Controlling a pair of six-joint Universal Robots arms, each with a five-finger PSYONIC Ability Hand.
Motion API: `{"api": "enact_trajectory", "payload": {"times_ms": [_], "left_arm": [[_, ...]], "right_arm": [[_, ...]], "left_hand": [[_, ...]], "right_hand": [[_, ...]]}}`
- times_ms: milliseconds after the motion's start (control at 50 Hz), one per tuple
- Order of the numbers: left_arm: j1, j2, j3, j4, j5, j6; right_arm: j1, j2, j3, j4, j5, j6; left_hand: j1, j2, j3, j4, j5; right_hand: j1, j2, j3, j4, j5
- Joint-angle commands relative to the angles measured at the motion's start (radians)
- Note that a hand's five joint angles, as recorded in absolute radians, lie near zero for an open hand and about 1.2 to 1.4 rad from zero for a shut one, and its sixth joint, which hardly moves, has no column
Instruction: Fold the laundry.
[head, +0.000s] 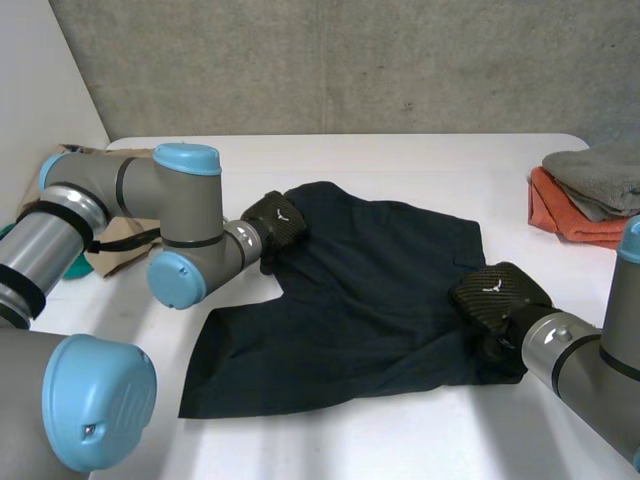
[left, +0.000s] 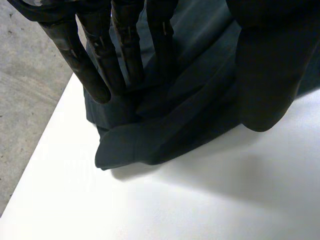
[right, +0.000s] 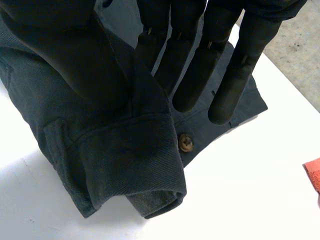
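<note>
One edge of the dark navy fabric shorts (head: 370, 290), spread on the white surface (head: 400, 440), is pinched between fingers (right: 185, 75) and thumb for folding by the right hand (head: 497, 292), nearest the folded orange-and-grey pile (head: 590, 200); the left hand (head: 275, 222), farthest from it, is open at the shorts.

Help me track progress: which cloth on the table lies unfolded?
The dark shorts, spread out flat; the grey cloth and orange cloth lie folded in a stack.

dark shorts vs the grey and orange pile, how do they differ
The dark shorts lie spread out in the middle; the pile sits folded at the right edge. The dark shorts are near-black; the pile is grey over orange. The left hand and right hand touch the dark shorts, not the pile. Both rest on the white table.
</note>
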Motion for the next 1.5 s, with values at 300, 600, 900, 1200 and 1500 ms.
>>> {"api": "enact_trajectory", "payload": {"times_ms": [300, 600, 900, 1200, 1500], "left_arm": [[0.003, -0.058, 0.07, 0.069, -0.192, 0.15], [0.065, 0.166, -0.281, 0.104, -0.269, 0.032], [0.095, 0.185, -0.226, 0.077, -0.28, -0.149], [0.12, 0.095, -0.105, 0.112, 0.035, -0.197], [0.114, -0.073, 0.173, -0.061, 0.012, -0.043]], "right_arm": [[-0.003, 0.013, -0.005, -0.013, 0.001, -0.005], [0.009, 0.013, -0.006, -0.01, 0.002, -0.01], [0.026, -0.002, -0.001, -0.013, 0.006, -0.01], [0.025, 0.0, 0.002, -0.018, 0.007, -0.011], [0.017, 0.001, -0.003, -0.016, 0.007, -0.011]], "left_hand": [[0.858, 0.864, 0.866, 0.855, 0.854], [0.858, 0.864, 0.866, 0.855, 0.854], [-0.265, -0.26, -0.258, -0.268, -0.27], [-0.072, -0.067, -0.065, -0.075, -0.077], [0.198, 0.203, 0.205, 0.195, 0.193]], "right_hand": [[0.258, 0.21, 0.205, 0.198, 0.245], [0.258, 0.21, 0.205, 0.198, 0.245], [0.258, 0.21, 0.205, 0.198, 0.245], [0.258, 0.21, 0.205, 0.198, 0.245], [0.258, 0.21, 0.205, 0.198, 0.245]]}}
